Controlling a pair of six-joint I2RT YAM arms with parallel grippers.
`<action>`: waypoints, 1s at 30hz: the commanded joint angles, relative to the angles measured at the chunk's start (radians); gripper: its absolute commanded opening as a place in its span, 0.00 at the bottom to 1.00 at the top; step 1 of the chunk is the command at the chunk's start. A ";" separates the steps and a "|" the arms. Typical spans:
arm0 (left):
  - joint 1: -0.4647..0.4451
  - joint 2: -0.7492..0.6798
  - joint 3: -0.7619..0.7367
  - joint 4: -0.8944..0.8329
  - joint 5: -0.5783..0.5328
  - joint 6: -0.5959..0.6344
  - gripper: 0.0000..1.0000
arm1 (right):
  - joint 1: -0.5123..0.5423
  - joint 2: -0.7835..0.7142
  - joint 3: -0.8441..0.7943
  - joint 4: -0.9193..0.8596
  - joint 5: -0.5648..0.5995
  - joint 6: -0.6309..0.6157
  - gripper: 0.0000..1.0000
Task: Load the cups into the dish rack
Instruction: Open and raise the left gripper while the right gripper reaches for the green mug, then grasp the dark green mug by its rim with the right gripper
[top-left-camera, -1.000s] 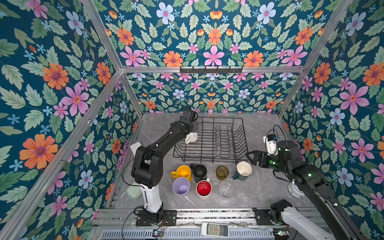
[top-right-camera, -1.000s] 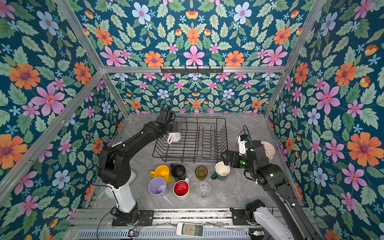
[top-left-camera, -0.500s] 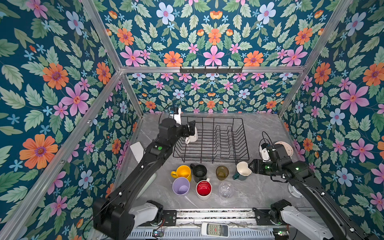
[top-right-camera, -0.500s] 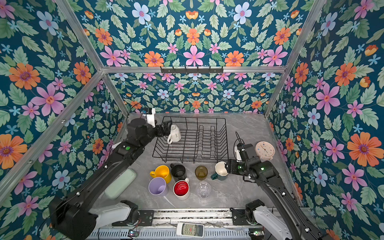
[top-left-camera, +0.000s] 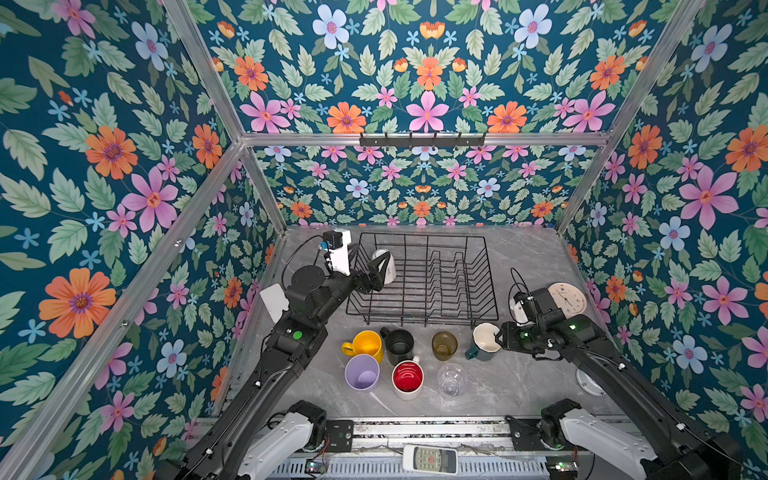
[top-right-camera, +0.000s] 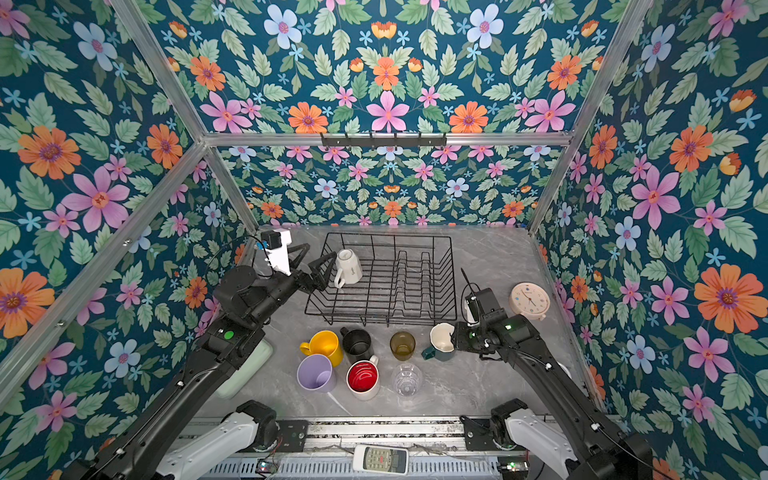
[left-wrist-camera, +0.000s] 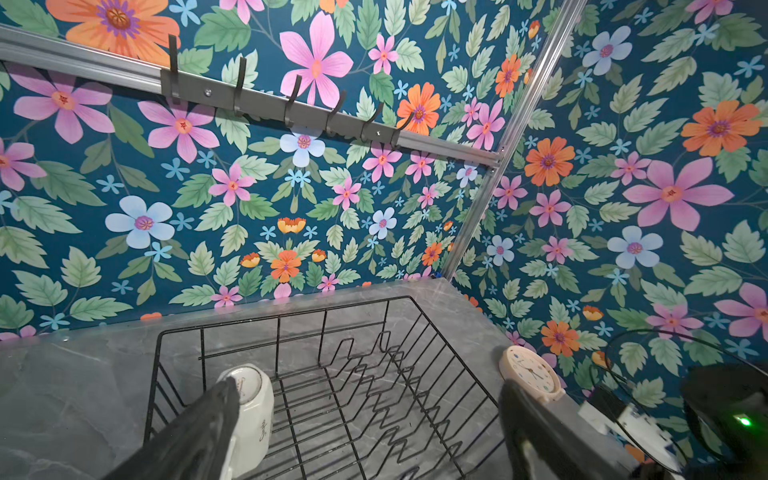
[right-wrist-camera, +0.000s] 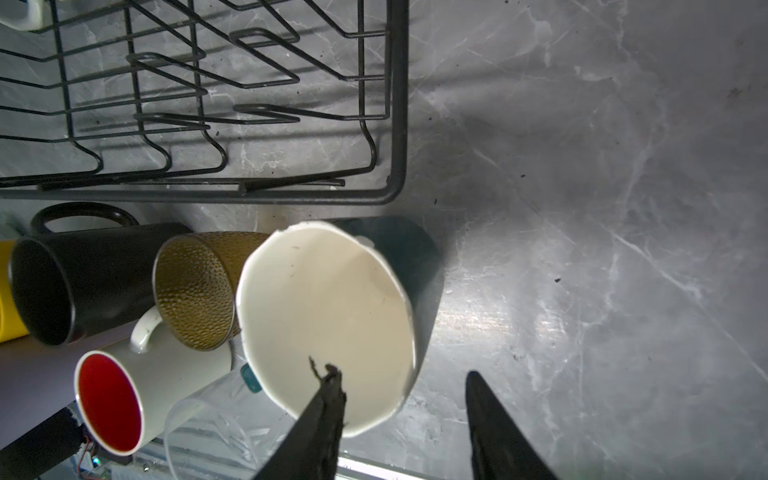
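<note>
Farthest in front of the dish rack (top-left-camera: 422, 323), a remote control (top-left-camera: 430, 459) lies on the base rail between your two arms. Next toward the rack, three cups stand mouth-up in a row on the grey tabletop (top-left-camera: 519, 374): the lilac tumbler (top-left-camera: 362, 372) on the left, the white/red mug (top-left-camera: 408, 379) in the middle and the clear glass (top-left-camera: 452, 379) on the right.

A second row of four stands just before the rack's front rim. It runs yellow mug (top-left-camera: 365, 345), black mug (top-left-camera: 400, 345), amber-olive tumbler (top-left-camera: 444, 345) and, off the rack's front right corner, the green/white mug (top-left-camera: 485, 341). Your right gripper (right-wrist-camera: 399, 372) straddles that mug's rim with its jaws apart. One finger (right-wrist-camera: 324, 407) reaches inside the pale bowl and the other stands outside the wall with a gap showing, so nothing is clamped.

The rack itself holds a single cup, the white mug (top-right-camera: 348, 268), upside down at the left end with its handle toward the rack's front. Your left gripper (top-right-camera: 321, 251) hangs over the rack's left rim, jaws spread wide and holding nothing. Its fingers are well above the height of the mug and do not touch it.

Right of the rack a round clock (top-left-camera: 567, 297) sits on the table. On the wall behind the rack a black hook rail (top-left-camera: 422, 139) is mounted.
</note>
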 joint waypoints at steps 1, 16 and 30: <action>0.000 -0.015 -0.005 -0.018 0.045 0.018 0.99 | 0.025 0.037 0.007 0.055 0.054 0.010 0.45; 0.000 -0.059 -0.028 -0.025 0.053 0.040 0.99 | 0.084 0.153 0.003 0.110 0.179 0.015 0.34; 0.000 -0.065 -0.047 -0.018 0.054 0.048 0.99 | 0.098 0.203 -0.010 0.147 0.187 -0.003 0.19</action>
